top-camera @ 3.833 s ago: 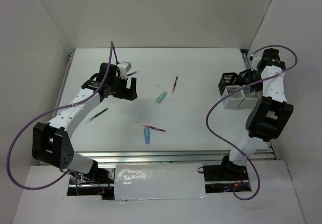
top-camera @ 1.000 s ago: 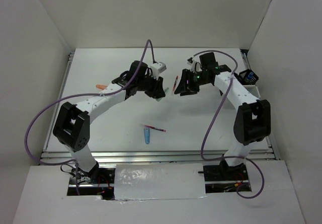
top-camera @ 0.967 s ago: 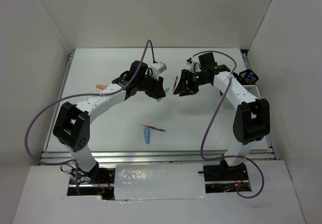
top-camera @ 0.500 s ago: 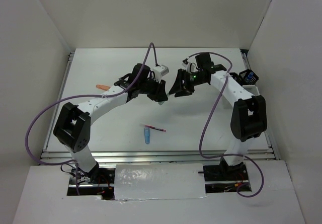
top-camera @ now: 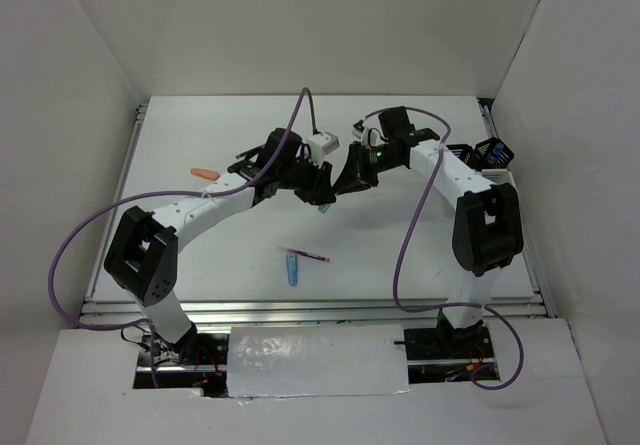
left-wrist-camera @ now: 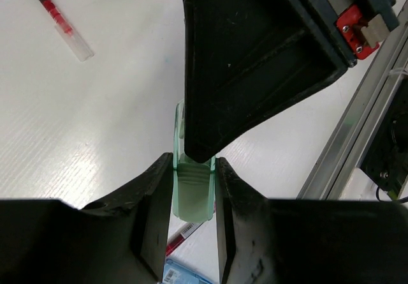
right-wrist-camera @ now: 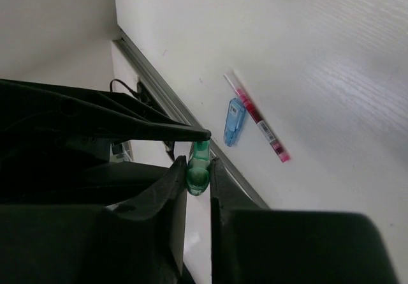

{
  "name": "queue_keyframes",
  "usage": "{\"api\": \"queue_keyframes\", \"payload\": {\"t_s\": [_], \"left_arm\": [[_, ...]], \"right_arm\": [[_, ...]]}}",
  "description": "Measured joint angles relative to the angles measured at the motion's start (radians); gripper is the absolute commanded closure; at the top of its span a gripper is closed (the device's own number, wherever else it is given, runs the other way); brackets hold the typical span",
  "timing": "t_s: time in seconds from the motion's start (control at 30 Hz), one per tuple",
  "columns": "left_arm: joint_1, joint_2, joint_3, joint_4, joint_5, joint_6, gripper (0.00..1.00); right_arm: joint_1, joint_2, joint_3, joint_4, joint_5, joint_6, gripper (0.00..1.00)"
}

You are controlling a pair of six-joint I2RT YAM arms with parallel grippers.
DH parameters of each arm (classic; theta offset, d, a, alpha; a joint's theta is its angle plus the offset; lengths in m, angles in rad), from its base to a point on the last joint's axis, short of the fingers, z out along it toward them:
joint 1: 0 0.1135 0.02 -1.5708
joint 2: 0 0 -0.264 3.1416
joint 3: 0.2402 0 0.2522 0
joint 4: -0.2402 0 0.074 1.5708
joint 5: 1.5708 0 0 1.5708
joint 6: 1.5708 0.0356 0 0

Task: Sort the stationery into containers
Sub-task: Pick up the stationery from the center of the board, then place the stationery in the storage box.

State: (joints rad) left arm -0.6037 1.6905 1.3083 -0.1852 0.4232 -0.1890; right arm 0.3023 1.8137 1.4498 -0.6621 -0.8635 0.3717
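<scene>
A pale green tube (left-wrist-camera: 193,194) is held above the table between both grippers, which meet at mid-table. My left gripper (left-wrist-camera: 193,166) is shut on the tube's ribbed end. My right gripper (right-wrist-camera: 198,163) is shut on the other end of the tube (right-wrist-camera: 199,175). From above, the left gripper (top-camera: 320,195) and the right gripper (top-camera: 346,181) nearly touch, and only a sliver of the tube (top-camera: 326,208) shows. A blue tube (top-camera: 292,268) and a red pen (top-camera: 311,256) lie nearer the front. The containers (top-camera: 487,155) stand at the right edge.
An orange piece (top-camera: 204,173) lies at the left of the table. Another red pen (left-wrist-camera: 57,17) lies on the table beneath the grippers, seen only in the left wrist view. White walls enclose the table on three sides. A metal rail (top-camera: 300,307) runs along the front.
The right gripper has shut onto the green tube that the left gripper holds. Both grippers have drifted slightly toward the front, closer together.
</scene>
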Motion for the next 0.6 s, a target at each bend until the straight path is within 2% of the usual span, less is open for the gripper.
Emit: {"api": "queue_keyframes", "payload": {"t_s": [0.07, 0.1, 0.2, 0.37, 0.6], "left_arm": [[-0.002, -0.001, -0.002, 0.001, -0.003, 0.0, 0.78], [-0.002, -0.002, -0.003, 0.002, -0.004, 0.0, 0.6], [-0.004, -0.004, -0.004, 0.006, -0.013, 0.002, 0.27], [-0.002, -0.022, -0.008, -0.017, -0.061, 0.003, 0.01], [0.034, -0.1, -0.072, -0.012, -0.117, 0.002, 0.01]], "right_arm": [[-0.004, 0.0, 0.0, 0.0, -0.003, 0.003, 0.98], [-0.008, 0.0, 0.0, -0.001, -0.004, 0.006, 1.0], [-0.021, 0.0, 0.0, -0.004, -0.012, -0.009, 1.0], [-0.134, -0.005, 0.026, -0.073, 0.031, -0.106, 1.0], [-0.442, -0.143, 0.051, -0.172, 0.208, -0.286, 1.0]]}}
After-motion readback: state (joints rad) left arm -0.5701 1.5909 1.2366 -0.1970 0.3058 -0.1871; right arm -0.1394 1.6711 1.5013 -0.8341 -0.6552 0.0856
